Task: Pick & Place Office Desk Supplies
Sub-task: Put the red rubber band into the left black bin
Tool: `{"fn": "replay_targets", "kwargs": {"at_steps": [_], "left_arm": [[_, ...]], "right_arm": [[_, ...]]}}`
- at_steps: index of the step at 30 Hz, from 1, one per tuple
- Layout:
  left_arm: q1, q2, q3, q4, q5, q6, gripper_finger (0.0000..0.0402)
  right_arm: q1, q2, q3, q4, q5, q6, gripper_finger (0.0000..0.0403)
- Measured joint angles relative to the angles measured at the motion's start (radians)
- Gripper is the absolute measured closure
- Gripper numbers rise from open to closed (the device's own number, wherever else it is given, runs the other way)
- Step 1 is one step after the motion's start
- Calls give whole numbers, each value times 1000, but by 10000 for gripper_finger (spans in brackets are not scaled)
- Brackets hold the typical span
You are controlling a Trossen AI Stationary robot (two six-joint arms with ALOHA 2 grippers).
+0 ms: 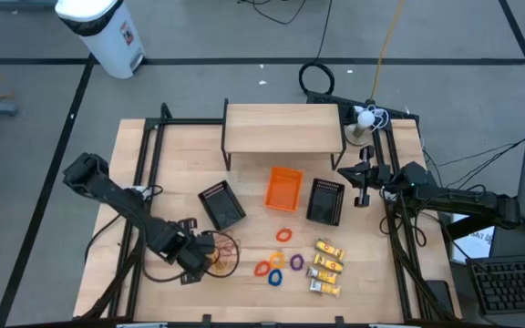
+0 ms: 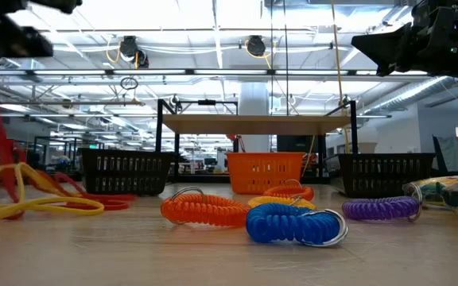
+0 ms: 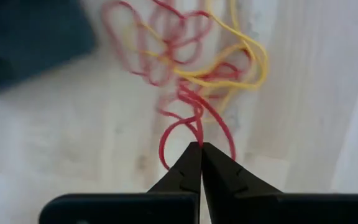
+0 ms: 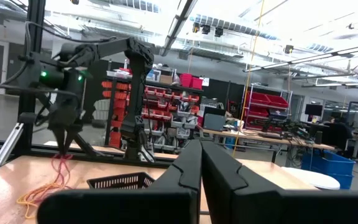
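Rubber bands (image 1: 223, 252), a loose tangle of thin red and yellow loops, lie on the wooden surface (image 1: 153, 155) near its front edge, on the left arm's side. The left gripper (image 1: 197, 258) is raised above this tangle, its jaws pressed fully together on a single red band (image 3: 194, 118), whose loop runs down out of the fingertips into the rest of the pile. In the right wrist view the same gripper (image 4: 64, 138) shows across the surface with red strands (image 4: 59, 167) hanging from it down toward the wood.

Coiled rings lie nearer the middle front: an orange ring (image 2: 205, 210), a blue ring (image 2: 293, 225) just beside it, and a purple ring (image 2: 380, 208) farther toward the right arm's side. Another orange ring (image 1: 283, 235) lies apart, closer to the bins. Yellow-and-white packets (image 1: 325, 267) are clustered on the right arm's side of the rings.

Behind the supplies stand a black mesh bin (image 1: 221, 204), an orange plastic bin (image 1: 283, 189) and a second black mesh bin (image 1: 325, 200), in a row before a low wooden shelf (image 1: 283, 127).

The right gripper (image 1: 365, 187) waits above the surface's right edge, beside the second mesh bin, jaws closed with nothing between them.
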Motion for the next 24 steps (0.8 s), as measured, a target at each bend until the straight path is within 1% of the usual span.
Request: {"fn": "replay_targets", "kwargs": {"at_steps": [6, 9, 16, 20, 24], "left_arm": [[-9, -3, 66, -274, -25, -68, 399], [-33, -48, 97, -340, -70, -119, 398], [-54, -151, 121, -343, -199, -228, 399], [-59, -148, 79, -319, -152, -251, 399], [-61, -133, 4, -216, -106, -236, 400]], "right_arm": [[0, 0, 0, 0, 0, 0, 403], [0, 0, 0, 0, 0, 0, 403], [0, 0, 0, 0, 0, 0, 403], [0, 0, 0, 0, 0, 0, 403], [0, 0, 0, 0, 0, 0, 403]]}}
